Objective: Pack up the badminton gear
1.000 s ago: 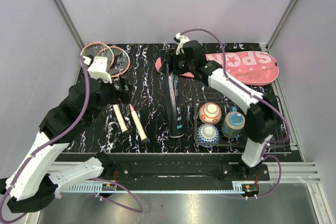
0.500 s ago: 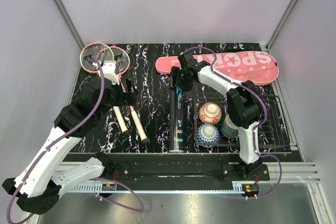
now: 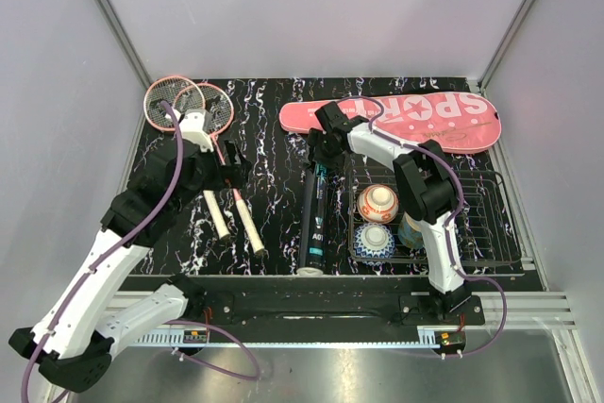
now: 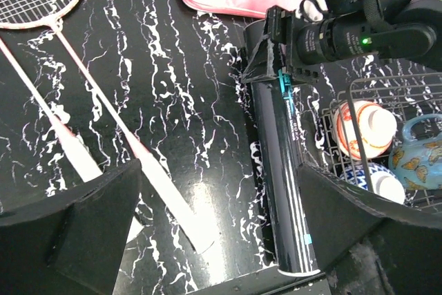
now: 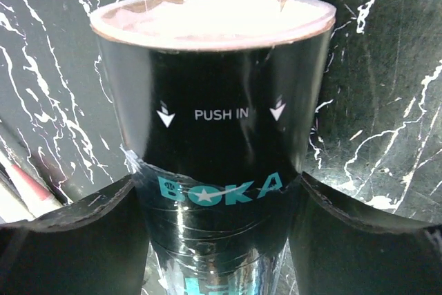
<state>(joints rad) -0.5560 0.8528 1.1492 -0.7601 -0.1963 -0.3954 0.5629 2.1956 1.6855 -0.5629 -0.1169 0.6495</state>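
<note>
The long black tube lies lengthwise mid-table, its near end at the front edge. My right gripper is opening around its far end; the right wrist view shows the tube between the fingers. Two pink-framed rackets lie at the back left, white handles pointing forward. My left gripper hovers open and empty over the handles; the left wrist view also shows the tube. The pink "SPORT" cover lies at the back right. No shuttlecock shows.
A black wire basket stands at the front right, holding two patterned bowls and a cup, close to the tube's right side. Bare black marbled tabletop lies between the rackets and the tube.
My right gripper has drawn back from the pink cover toward the table's middle, and the tube has slid toward the front edge. My left gripper has shifted slightly right over the handles.
</note>
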